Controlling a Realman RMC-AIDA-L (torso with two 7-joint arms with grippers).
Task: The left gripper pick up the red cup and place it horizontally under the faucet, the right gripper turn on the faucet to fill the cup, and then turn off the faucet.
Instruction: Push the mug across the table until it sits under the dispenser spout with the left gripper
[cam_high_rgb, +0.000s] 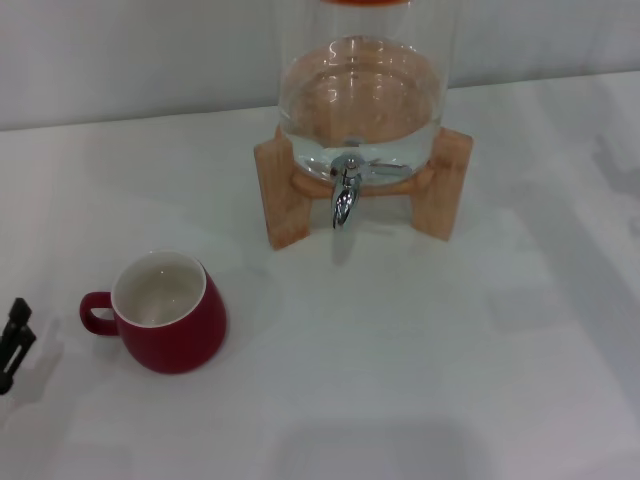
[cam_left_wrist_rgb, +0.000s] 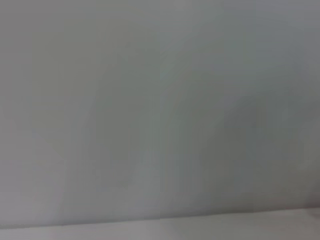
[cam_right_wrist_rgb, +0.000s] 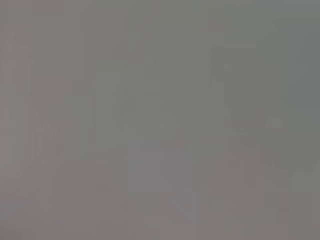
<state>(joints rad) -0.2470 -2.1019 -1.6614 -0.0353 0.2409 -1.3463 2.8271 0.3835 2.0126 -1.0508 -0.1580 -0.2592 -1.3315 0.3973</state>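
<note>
Cup sitting alone, left gripper barely peeking in

Table is taking up most of the head view, white and plain. Dispenser is sitting at the far middle of it, clear glass with water showing in the bottom, resting in a wooden stand. Cup is standing upright near the left front, well apart from the stand, white inside facing up and handle pointing toward the robot's left. Faucet is poking out the front of the dispenser between the stand's legs, spout aiming down at bare table, nothing under it. Left gripper is just showing at the left edge, beside the cup's handle but not touching; can't tell if it's apart or together. Right gripper isn't showing anywhere. Right wrist view is showing only plain grey, left one also a strip of white table along the bottom.
</note>
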